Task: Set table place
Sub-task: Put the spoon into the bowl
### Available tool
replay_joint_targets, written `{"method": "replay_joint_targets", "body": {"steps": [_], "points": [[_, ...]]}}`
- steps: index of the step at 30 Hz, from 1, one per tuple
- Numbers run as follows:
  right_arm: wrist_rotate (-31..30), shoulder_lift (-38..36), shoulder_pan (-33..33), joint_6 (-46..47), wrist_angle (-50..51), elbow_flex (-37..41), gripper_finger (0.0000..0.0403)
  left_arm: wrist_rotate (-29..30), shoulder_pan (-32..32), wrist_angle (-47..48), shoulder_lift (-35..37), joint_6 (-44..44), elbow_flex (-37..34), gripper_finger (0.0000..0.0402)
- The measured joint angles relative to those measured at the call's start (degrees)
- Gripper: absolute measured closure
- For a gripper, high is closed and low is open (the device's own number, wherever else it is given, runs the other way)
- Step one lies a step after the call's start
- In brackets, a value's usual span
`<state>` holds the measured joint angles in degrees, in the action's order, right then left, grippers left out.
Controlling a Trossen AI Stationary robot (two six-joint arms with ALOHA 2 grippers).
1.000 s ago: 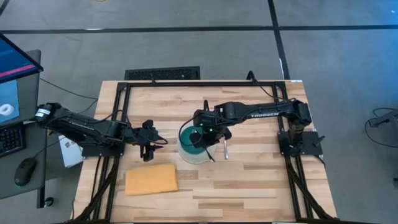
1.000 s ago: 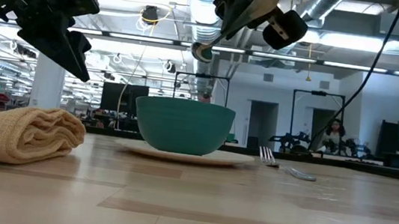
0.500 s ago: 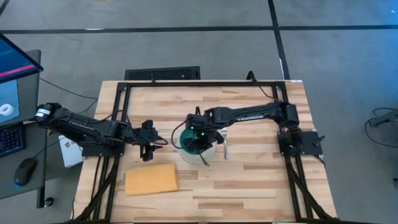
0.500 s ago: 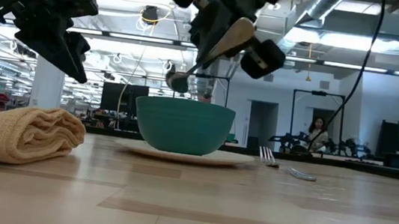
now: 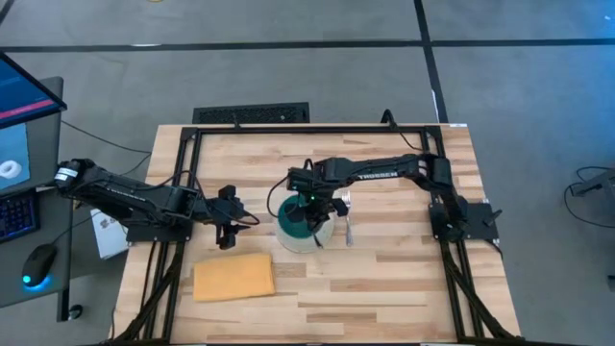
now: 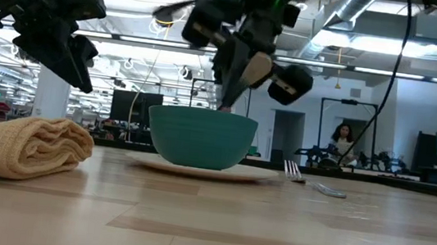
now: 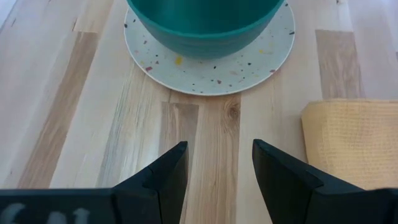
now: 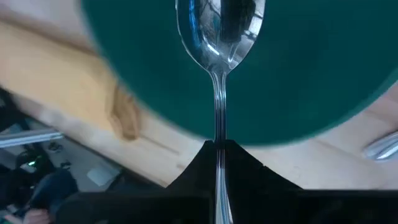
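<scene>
A teal bowl (image 5: 300,219) stands on a speckled white plate (image 7: 205,74) in the middle of the pale wooden table (image 5: 404,279). My right gripper (image 6: 242,63) hangs over the bowl (image 6: 200,137), shut on a metal spoon (image 8: 219,37). The spoon's head reaches down inside the bowl, and in the low view the bowl's rim hides it. My left gripper (image 7: 216,168) is open and empty, above the table left of the plate. It also shows in the high view (image 5: 229,229). My right gripper pinches the spoon's handle (image 8: 218,142) between its two fingers, which lie along the handle. The fingers slant down from above, over the bowl. The spoon hangs head down below them, its head over the bowl's inside. Whether it touches the bowl, I cannot tell.
A fork (image 5: 348,231) lies on the table right of the plate and also shows in the low view (image 6: 294,172). A folded yellow-orange cloth (image 5: 233,277) lies near the table's front left. Black frame rails (image 5: 288,130) run along the table's sides. A person (image 6: 338,144) stands far back in the room.
My right gripper has gone toward the table's left over the bowl, tipped to point more steeply down, and sunk. The spoon has swung from slanting above the bowl to hanging head down inside it.
</scene>
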<state>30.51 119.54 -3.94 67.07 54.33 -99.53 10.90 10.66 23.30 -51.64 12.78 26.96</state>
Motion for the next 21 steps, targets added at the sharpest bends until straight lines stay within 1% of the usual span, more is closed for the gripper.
{"method": "replay_joint_targets", "body": {"steps": [5, 21], "points": [[0.5, 1.8, -1.1, -1.7, 0.7, 0.0, 0.0368, 0.0, 0.0, 0.5, 0.0, -0.1, 0.0, 0.0233], [-0.4, 1.7, -1.1, -2.6, 0.9, 0.0, 0.036, 0.0, 0.0, 1.4, 0.0, -1.6, 0.0, 0.0233]]}}
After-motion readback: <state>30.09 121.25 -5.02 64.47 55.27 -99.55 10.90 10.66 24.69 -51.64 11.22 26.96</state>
